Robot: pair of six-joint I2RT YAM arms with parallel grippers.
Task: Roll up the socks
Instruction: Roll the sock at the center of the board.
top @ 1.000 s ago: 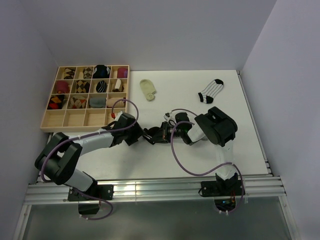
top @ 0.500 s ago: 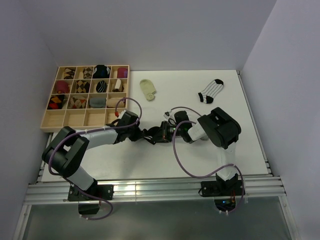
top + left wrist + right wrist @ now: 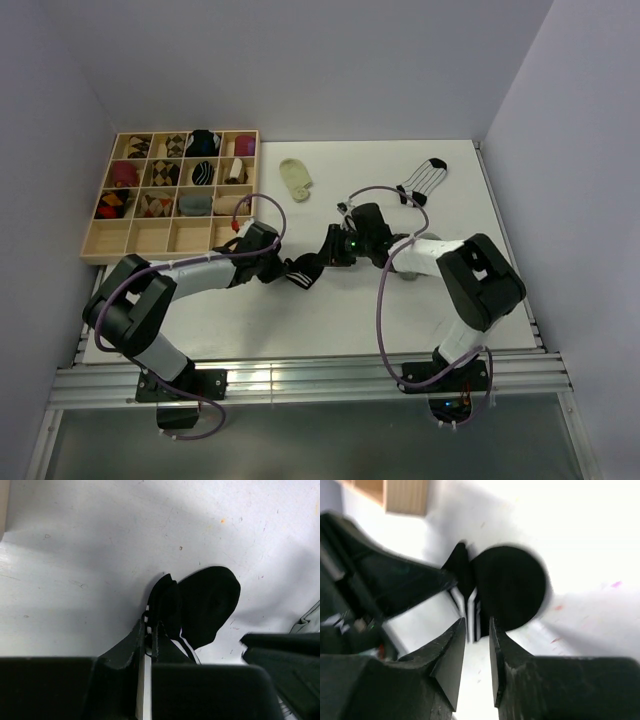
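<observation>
A black sock with white stripes point(image 3: 306, 275) lies partly rolled in the middle of the white table. My left gripper point(image 3: 289, 269) is shut on its striped end; in the left wrist view the jaws point(image 3: 150, 627) pinch the striped fabric, and the black rolled part point(image 3: 207, 602) lies just ahead. My right gripper point(image 3: 331, 250) stands just right of the sock, open, with nothing between its fingers. Seen from the right wrist, that gripper point(image 3: 477, 624) faces the round black roll point(image 3: 509, 587), a little short of it.
A wooden tray point(image 3: 150, 238) with several rolled socks in its compartments stands at the back left. A cream sock point(image 3: 296, 179) and a white striped sock with black toe point(image 3: 422, 181) lie flat at the back. The table's right edge point(image 3: 515, 270) is beside the right arm.
My left gripper has shut on the sock's striped end. The right gripper has let go, opened and drawn back to the upper right, and the right arm's elbow has swung out to the right.
</observation>
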